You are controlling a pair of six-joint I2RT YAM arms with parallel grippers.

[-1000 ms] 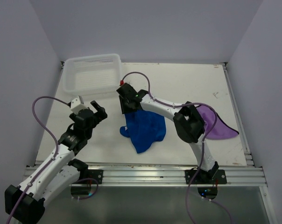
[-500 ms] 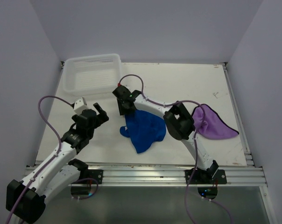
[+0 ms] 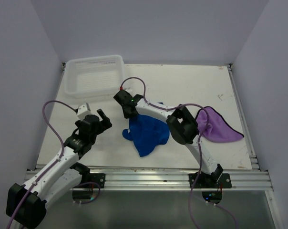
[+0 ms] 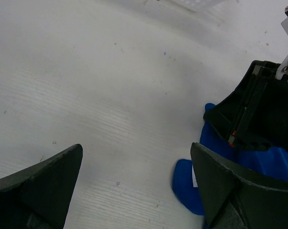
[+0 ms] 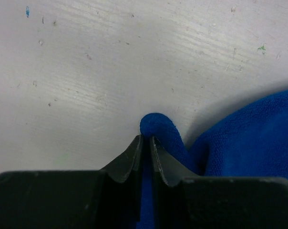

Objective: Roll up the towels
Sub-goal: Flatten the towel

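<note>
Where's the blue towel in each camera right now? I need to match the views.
Top external: blue towel mid-picture, just below the right gripper.
Left wrist: blue towel at the right side, lower half.
Right wrist: blue towel lower right, one fold pinched in the gripper.
Shared landmark: the right gripper, shut on the towel's corner.

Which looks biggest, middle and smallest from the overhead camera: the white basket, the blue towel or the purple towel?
1. White basket, clearly the largest.
2. Blue towel, crumpled.
3. Purple towel, smallest as seen, though the right arm hides part of it.
</note>
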